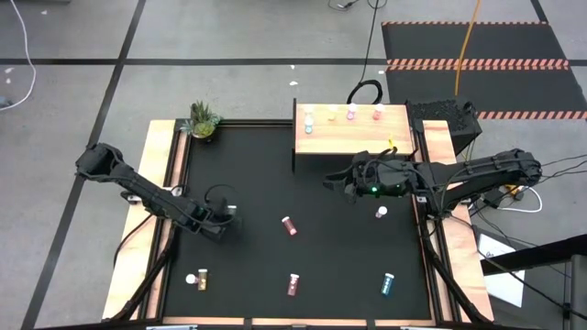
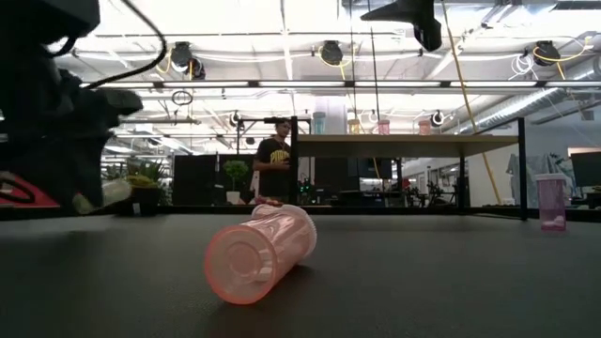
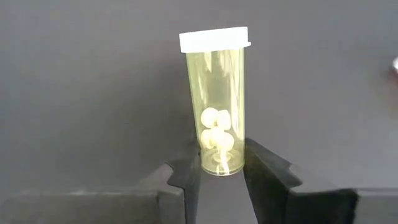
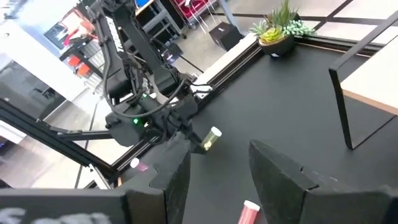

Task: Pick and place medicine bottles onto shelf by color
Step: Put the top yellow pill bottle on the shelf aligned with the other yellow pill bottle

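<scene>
Left wrist view: left gripper (image 3: pixel 222 180) jaws clamped low on yellow bottle (image 3: pixel 217 102); lift steady, keep upright. Right gripper (image 4: pixel 217 177) jaws apart near shelf (image 1: pixel 353 133).

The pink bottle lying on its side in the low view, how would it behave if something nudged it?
The pink bottle would probably roll, since its round body lies flat on the black tabletop. It looks see-through and mostly empty, so likely light. Smooth plastic may slide rather than grip.
</scene>
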Tool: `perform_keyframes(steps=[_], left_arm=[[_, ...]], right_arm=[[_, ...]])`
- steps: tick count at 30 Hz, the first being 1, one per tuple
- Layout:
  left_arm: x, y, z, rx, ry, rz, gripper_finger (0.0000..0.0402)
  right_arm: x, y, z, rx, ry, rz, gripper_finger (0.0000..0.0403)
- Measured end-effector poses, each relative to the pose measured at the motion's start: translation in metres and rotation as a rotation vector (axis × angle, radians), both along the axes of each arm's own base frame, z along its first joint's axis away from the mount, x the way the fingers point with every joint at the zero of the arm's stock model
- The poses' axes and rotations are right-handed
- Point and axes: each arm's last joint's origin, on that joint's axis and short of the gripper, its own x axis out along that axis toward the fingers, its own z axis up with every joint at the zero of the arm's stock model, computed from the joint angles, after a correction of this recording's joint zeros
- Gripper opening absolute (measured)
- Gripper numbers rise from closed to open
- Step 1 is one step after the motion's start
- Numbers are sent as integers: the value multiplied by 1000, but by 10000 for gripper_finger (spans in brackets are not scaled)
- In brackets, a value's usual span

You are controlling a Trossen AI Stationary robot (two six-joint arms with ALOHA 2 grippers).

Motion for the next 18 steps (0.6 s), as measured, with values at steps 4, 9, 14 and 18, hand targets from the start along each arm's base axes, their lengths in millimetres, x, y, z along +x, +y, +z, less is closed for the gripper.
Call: perform_keyframes(steps=[4,9,14,18], left_arm=[[15,-6,8,67,-157,-174,105],[40,-15,29,291,-431,-459,112],[55,-22,56,588,-651,-695,108],[60,-23,71,773,-746,-776,110]], right_arm=[[2,1,-2,33,4,11,157],[12,4,-12,116,32,70,157],[26,12,-14,40,-19,163,174],[37,22,-11,-49,-119,218,210]])
